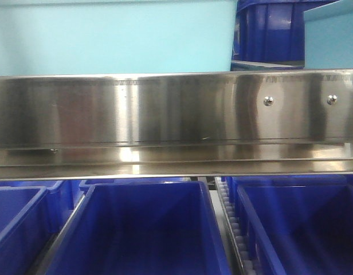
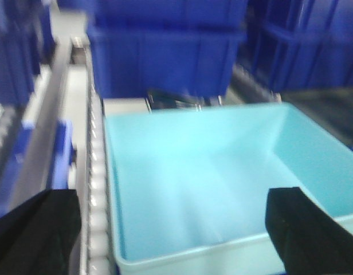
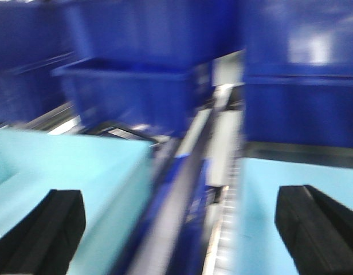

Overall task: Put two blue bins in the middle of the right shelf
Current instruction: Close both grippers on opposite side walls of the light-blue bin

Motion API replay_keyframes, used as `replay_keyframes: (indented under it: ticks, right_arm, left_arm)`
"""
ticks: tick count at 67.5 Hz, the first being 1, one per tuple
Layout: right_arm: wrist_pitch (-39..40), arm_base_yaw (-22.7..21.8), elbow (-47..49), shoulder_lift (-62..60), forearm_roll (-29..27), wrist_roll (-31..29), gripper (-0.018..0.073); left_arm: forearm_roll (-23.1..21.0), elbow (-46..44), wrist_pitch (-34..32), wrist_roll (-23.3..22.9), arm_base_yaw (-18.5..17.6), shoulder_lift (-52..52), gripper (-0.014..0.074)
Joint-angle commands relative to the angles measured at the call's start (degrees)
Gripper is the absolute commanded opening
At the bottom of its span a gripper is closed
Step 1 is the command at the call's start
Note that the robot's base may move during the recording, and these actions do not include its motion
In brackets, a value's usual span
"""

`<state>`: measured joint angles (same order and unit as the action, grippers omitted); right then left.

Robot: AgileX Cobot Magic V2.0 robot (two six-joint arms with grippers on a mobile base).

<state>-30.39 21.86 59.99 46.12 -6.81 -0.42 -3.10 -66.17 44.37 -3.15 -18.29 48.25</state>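
In the left wrist view my left gripper (image 2: 171, 229) is open and empty, its black fingers (image 2: 42, 229) spread either side of the near rim of an empty light blue bin (image 2: 205, 172). A dark blue bin (image 2: 165, 57) stands right behind that bin. In the right wrist view, which is blurred, my right gripper (image 3: 179, 223) is open and empty above a rail (image 3: 182, 195) between two light blue bins (image 3: 67, 172) (image 3: 279, 206). Dark blue bins (image 3: 130, 91) stand behind. No gripper shows in the front view.
A steel shelf beam (image 1: 176, 114) crosses the front view. Below it are dark blue bins (image 1: 142, 229) (image 1: 302, 229); above it a light blue bin (image 1: 108, 34) and dark blue bins (image 1: 268, 28). A white roller track (image 2: 97, 189) runs left of the light blue bin.
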Motion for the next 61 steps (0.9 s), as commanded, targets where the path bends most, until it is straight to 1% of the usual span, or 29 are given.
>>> replay_keyframes:
  ticks: [1,7,10,14,19,22,27,30,36,43,61]
  right_arm:
    - [-4.34,5.05,7.58,7.67,0.78,-0.19,0.057]
    - [-10.93,8.77,15.93,16.68,1.04,-0.19,0.057]
    - [-15.03,9.55,20.78,21.12,1.55,-0.19,0.057]
    - [-21.02,9.69,27.82,26.63,2.54,1.19,0.057]
    - [-28.82,9.69,35.88,33.36,5.98,5.44,0.057]
    - [-33.53,9.69,40.51,37.81,8.68,7.96,0.057]
    - [-36.79,9.69,46.24,42.53,8.9,8.54,0.057]
    - [-37.45,9.69,48.65,45.01,8.9,8.54,0.057]
    - [-37.65,9.69,51.19,48.86,8.69,8.54,0.057]
    - [-37.65,9.69,51.28,52.29,8.69,9.27,0.057]
    - [-36.71,9.69,51.28,59.7,7.9,11.98,0.057]
  left_arm:
    - [-1.74,-5.51,4.39,0.0,-0.45,4.73,0.0559]
    - [-1.84,-9.79,6.94,0.09,-0.11,9.21,0.0559]
    - [-1.84,-11.77,8.28,0.77,0.42,11.06,0.0559]
    - [-3.22,-13.97,10.23,2.36,1.5,13.86,0.0559]
    - [-6.3,-16.18,12.94,5.29,3.88,17.22,0.0555]
    - [-9.7,-17.23,15.04,7.93,6.39,19.41,0.0545]
    - [-14.17,-17.82,17.3,11.24,9.68,22.8,0.0533]
    - [-15.47,-17.85,18.39,12.5,11.67,24.85,0.0526]
    - [-14.68,-17.93,19.71,13.35,13.79,28.77,0.0525]
    - [-13.38,-17.93,19.68,13.35,13.91,32.53,0.0525]
    - [-13.05,-17.93,17.08,13.69,13.91,39.08,0.0525]
